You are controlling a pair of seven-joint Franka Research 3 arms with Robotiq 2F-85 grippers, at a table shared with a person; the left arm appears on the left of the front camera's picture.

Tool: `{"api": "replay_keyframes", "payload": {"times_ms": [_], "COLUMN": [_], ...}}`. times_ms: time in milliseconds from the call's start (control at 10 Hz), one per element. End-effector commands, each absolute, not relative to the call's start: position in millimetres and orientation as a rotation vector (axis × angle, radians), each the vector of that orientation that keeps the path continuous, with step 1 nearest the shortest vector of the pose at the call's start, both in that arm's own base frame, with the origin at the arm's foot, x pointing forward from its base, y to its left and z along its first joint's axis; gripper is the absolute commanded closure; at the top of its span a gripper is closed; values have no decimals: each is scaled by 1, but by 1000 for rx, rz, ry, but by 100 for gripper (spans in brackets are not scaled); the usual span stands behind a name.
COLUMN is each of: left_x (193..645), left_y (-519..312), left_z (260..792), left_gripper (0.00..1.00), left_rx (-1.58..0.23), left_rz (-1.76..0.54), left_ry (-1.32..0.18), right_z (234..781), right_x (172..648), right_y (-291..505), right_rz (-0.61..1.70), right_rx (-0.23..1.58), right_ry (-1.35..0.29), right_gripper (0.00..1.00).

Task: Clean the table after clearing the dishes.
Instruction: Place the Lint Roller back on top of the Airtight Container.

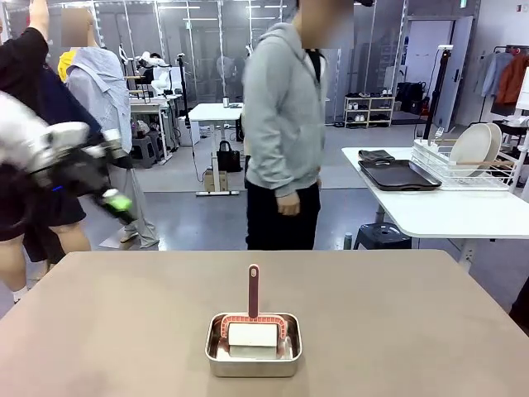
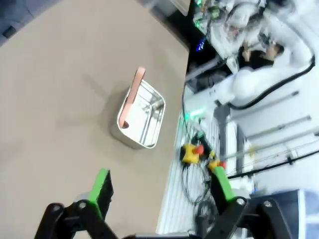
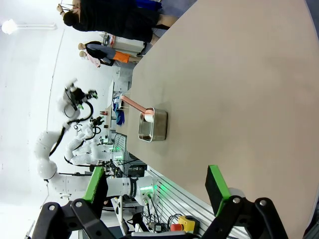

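The brown table point(image 1: 116, 314) carries a small steel pan point(image 1: 253, 343) near its front middle. In the pan stands a pink-handled brush point(image 1: 253, 289) with a white pad. My left gripper point(image 1: 117, 202) hangs open in the air above the table's left edge. In the left wrist view it point(image 2: 162, 186) looks down at the pan point(image 2: 142, 119), well apart from it. My right gripper point(image 3: 155, 183) is open and holds nothing, with the pan point(image 3: 153, 125) far ahead. Round white dishes point(image 1: 475, 147) stand in a wire rack on the white side table.
A person in a grey hoodie point(image 1: 281, 107) stands at the table's far edge, hands down. The white side table point(image 1: 446, 211) at the right holds the rack and a dark tray point(image 1: 398, 174). Other people stand at the far left.
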State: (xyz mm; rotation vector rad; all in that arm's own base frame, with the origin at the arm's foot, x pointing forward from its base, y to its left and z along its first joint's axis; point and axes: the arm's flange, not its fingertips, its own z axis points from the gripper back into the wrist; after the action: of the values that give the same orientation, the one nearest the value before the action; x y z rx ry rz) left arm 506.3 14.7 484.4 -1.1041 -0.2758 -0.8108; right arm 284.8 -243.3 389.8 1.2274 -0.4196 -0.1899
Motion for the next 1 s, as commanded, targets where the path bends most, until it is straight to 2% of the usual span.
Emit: {"api": "replay_keyframes", "payload": {"times_ms": [0,400,500,900], "left_x": [452,373,365,387], "left_y": [85,208,221,223], "left_z": [436,384,374,359], "left_gripper": [0,0,0,0], "left_rx": [-1271,-1328,-1318,-1204], "left_rz": [-540,-163,-92,11], "left_ry": [-438,-582,-573,-498], "right_z": [390,390,390,390], "right_x": [286,286,286,286], "right_y": [-241,-241,-241,-241], "right_rz": [-192,-192,-192,-192], "right_rx": [1226,1226,1226,1226], "right_ry": [-439,-439,-439,-439], "right_gripper": [0,0,0,0]}}
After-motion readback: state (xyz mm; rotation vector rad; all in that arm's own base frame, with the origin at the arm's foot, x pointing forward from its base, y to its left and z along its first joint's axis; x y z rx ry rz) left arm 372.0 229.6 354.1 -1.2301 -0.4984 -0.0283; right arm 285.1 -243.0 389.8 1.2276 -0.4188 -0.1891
